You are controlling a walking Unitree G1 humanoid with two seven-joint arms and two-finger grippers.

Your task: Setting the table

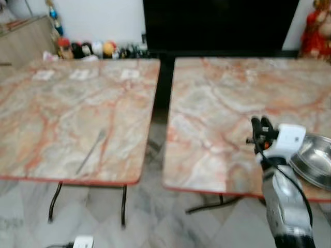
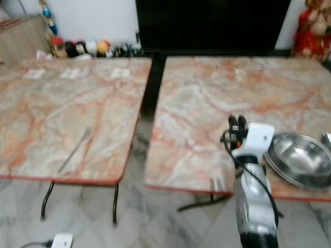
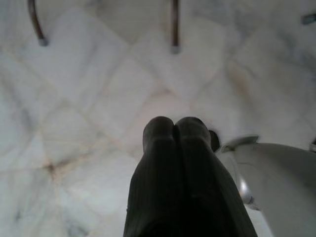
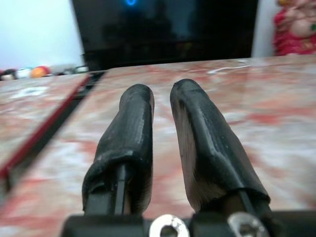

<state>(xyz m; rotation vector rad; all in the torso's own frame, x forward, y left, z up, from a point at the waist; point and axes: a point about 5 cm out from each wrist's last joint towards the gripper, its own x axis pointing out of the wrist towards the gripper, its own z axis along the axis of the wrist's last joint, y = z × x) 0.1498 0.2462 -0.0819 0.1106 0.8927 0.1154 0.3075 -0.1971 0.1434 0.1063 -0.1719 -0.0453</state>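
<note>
Two marble-patterned tables stand side by side, the left table (image 1: 51,113) and the right table (image 1: 222,103). A thin metal utensil (image 1: 91,152) lies near the left table's front edge. A steel bowl (image 2: 300,157) rests on the right table's front right part. My right gripper (image 1: 261,124) is raised over the right table just left of the bowl, its black fingers (image 4: 136,123) nearly together with nothing between them. My left gripper (image 3: 174,123) hangs low, shut and empty, pointing at the tiled floor.
A narrow gap (image 1: 158,129) separates the tables, whose thin dark legs (image 1: 123,204) stand on the marble floor. A few white cards (image 1: 83,75) lie at the left table's back. Small bottles and balls (image 1: 93,49) line the far wall beside a dark screen (image 1: 217,26). A white device (image 1: 83,242) on my left wrist hangs above the floor.
</note>
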